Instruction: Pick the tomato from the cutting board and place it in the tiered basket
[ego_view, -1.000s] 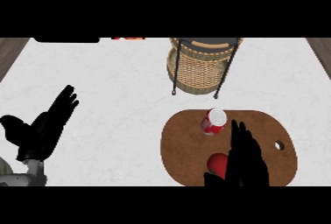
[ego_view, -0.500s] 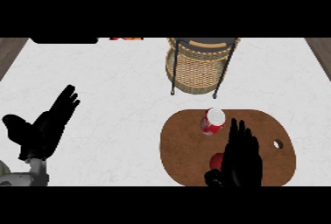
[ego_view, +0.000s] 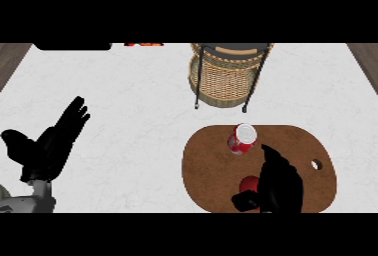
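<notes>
Lower centre of frame, on brown oval wooden cutting board (ego_view: 214, 170): small red tomato (ego_view: 249, 183), mostly hidden beneath black right hand (ego_view: 279, 182). Fingers partly curled over it, thumb spread below; not closed round it. Advisable: curl thumb and fingers before lifting, avoid red can with white top (ego_view: 241, 139) just ahead, then carry to wicker tiered basket (ego_view: 224, 80), upper centre. Black left hand (ego_view: 48, 147) resting at left, fingers wide. No legible writing on can.

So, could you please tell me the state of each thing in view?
Right hand: partly closed, over the tomato.
Left hand: open, resting at left.
Tomato: on the cutting board, partly hidden.
Can: upright on the board.
Basket: standing beyond the board.
</notes>
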